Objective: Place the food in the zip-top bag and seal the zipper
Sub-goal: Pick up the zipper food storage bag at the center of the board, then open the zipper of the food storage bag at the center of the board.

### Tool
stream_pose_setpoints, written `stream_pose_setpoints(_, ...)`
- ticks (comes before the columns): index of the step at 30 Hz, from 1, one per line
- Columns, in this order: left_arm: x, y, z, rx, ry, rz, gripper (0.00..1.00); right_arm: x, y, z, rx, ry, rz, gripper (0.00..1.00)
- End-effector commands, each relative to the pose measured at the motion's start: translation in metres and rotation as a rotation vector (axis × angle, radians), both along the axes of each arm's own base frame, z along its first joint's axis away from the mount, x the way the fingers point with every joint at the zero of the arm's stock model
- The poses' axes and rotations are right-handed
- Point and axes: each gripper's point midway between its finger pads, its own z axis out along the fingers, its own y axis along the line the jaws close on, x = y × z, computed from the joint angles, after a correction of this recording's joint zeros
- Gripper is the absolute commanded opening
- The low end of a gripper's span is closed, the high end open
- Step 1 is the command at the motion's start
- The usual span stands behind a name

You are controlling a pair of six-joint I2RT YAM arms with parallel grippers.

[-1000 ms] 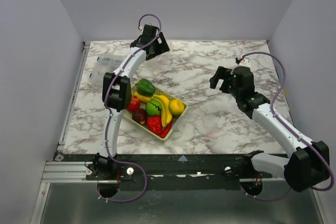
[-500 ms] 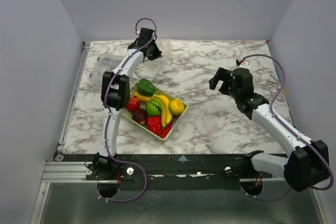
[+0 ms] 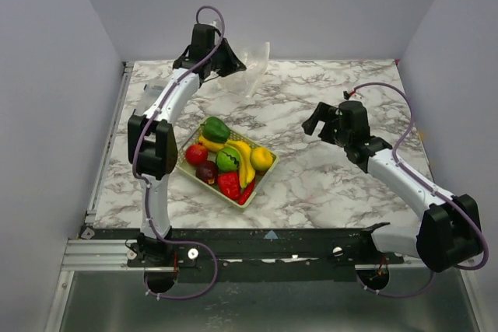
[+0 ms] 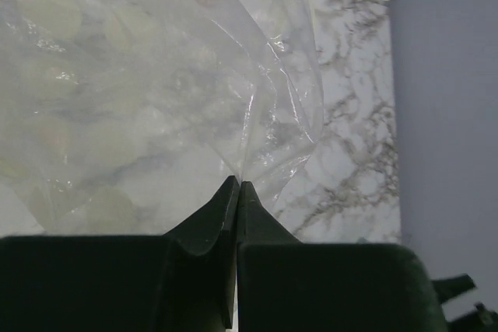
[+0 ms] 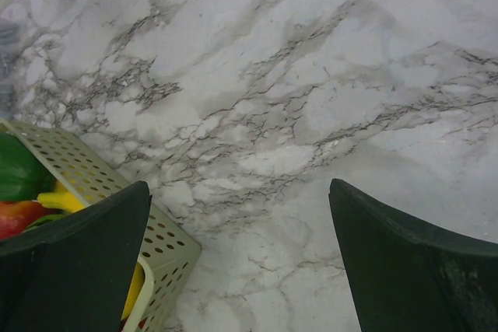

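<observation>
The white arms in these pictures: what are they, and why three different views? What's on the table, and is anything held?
They are two robot arms bolted at the near edge of a marble-pattern table, each ending in a two-finger gripper. The wide picture comes from a fixed camera above and behind them; the other two come from a camera on each wrist, showing its own dark fingers. On the table sits a pale yellow mesh basket of toy food: a green pepper, bananas, a lemon and red pieces. The left gripper, at the far edge, is shut on a clear zip-top bag. The right gripper is open and holds nothing, hovering near the basket.
</observation>
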Motion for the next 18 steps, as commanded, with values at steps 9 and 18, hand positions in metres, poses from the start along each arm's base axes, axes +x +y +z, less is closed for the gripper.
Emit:
stream_pose_setpoints(9,-0.154,-0.052,0.086,-0.419,0.074,-0.368,0.0,-0.001,0.055,0.043,0.483,0.019,0.027,1.0)
stream_pose_setpoints(18,-0.237,-0.068,0.078,-0.462,0.092,-0.49,0.0,-0.054,0.064,0.054,0.551,-0.035,0.204,1.0)
